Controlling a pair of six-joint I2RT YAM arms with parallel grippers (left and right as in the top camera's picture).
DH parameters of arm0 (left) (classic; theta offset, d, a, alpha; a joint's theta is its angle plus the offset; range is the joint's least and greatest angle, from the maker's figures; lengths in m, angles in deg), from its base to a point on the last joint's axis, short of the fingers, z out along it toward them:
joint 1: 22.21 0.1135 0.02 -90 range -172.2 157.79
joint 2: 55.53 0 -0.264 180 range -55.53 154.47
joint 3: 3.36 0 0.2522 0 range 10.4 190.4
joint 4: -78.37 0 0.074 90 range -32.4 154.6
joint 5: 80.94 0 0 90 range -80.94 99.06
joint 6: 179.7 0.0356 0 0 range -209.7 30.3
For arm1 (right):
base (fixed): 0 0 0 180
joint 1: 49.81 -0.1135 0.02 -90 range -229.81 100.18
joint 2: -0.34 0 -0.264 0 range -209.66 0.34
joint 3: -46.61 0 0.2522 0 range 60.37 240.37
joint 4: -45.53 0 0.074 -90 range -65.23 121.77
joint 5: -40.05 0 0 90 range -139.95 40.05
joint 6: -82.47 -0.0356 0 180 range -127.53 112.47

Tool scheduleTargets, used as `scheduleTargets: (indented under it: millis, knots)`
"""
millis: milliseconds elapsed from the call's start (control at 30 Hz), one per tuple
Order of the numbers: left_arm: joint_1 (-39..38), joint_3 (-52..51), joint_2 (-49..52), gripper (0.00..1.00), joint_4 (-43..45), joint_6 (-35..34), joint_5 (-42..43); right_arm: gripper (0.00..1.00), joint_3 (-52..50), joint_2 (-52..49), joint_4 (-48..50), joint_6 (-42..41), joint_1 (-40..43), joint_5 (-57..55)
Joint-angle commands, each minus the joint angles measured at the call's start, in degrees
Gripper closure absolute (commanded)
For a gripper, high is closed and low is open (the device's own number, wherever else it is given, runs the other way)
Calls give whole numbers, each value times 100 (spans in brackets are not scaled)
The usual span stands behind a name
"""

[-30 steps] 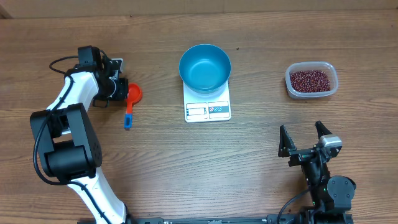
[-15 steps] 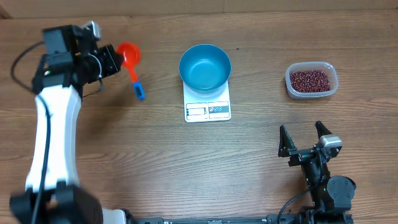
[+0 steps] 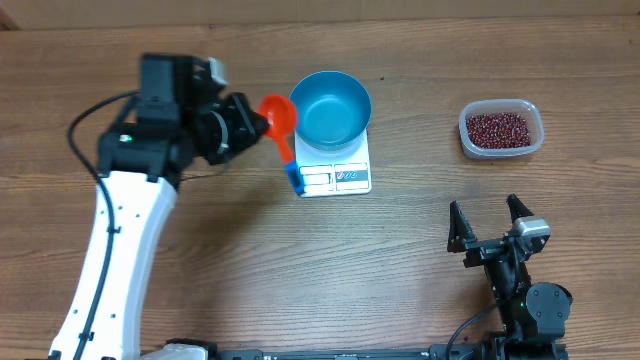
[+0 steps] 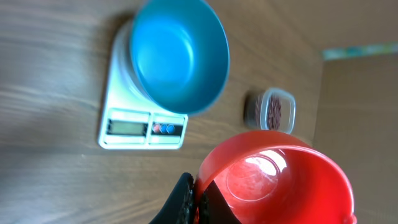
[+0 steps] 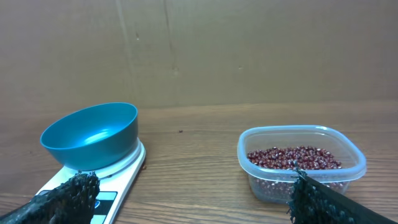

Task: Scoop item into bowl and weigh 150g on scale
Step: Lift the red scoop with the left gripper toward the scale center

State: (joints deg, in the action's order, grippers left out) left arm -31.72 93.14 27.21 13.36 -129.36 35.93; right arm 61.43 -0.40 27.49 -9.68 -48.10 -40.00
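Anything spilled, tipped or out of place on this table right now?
Nothing stands out. The beans all lie in the clear tub, the empty blue bowl sits upright on the scale, and the left gripper holds an empty red scoop.

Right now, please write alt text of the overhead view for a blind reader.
The left claw holds a red scoop beside the empty blue bowl on the white scale. The beans sit in a clear tub at right; the right claw is open and empty.
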Motion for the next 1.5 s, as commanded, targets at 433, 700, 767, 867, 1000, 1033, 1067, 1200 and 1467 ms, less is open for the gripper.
scheduleTargets:
  millis: [433,700,767,867,1000,1033,1067,1200,1467]
  knots:
    - [-968,-26,31,96,7,-2162,-1224,0,81,55,529,-3554,-48,2308]
    - [-968,-26,31,96,-13,-2511,-1056,0,929,-396,529,-4666,-48,3246]
    - [-968,-26,31,96,-11,-2518,-1054,0,1211,-717,533,-4760,-48,3449]
    - [-968,-26,35,96,-52,-2774,-1058,0,1687,-1370,522,-4758,-48,3836]
    - [-970,-26,39,96,-127,-2813,-1054,0,2470,-2518,505,-4756,-48,4352]
    - [-970,-26,42,95,-127,-2815,-1054,0,2664,-2787,503,-4756,-48,4468]
    - [-975,-26,42,96,-127,-2844,-1051,0,2889,-3097,487,-4730,-48,4599]
    - [-975,-26,42,95,-127,-3097,-1058,0,3585,-4146,282,-4492,-48,4927]
    - [-975,-28,42,96,-120,-3713,-1294,0,4203,-5654,-511,-4081,-55,4883]
